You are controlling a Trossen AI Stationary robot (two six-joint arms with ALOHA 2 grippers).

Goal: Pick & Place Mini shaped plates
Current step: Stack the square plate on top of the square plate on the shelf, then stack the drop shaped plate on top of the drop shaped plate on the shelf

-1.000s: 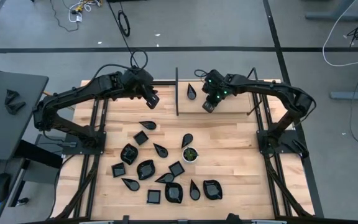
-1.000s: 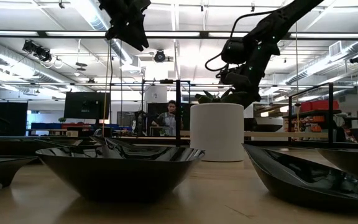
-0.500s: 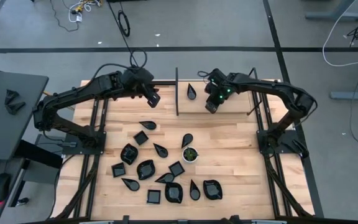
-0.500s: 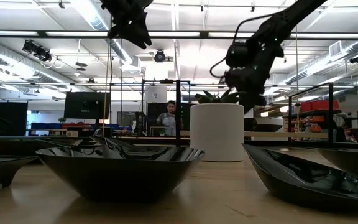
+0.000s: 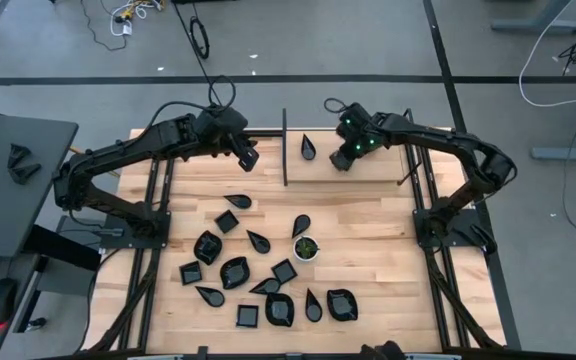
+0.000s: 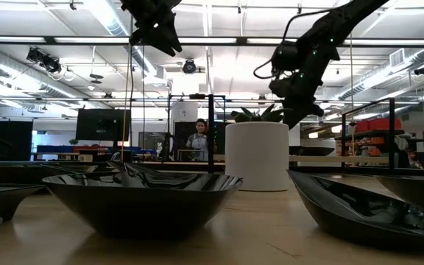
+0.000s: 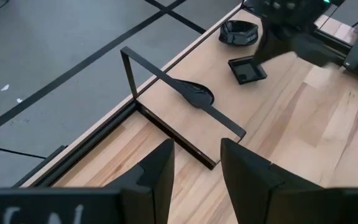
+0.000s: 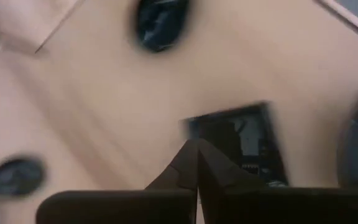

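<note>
Right hand point(image 5: 343, 160), clenched empty, retreated rearward; left hand point(image 5: 247, 159) hovers released above fifteen plates point(image 5: 234, 271).

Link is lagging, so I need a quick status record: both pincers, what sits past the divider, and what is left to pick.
left pincer: open, empty, raised left of the divider
right pincer: shut, nothing in it, raised over the square plate
right of the divider: teardrop plate, the square plate, rounded plate, all lying on the raised wooden board
left to pick: plate cluster on the near half of the table
not to pick: white cup, standing at the cluster's right edge
</note>
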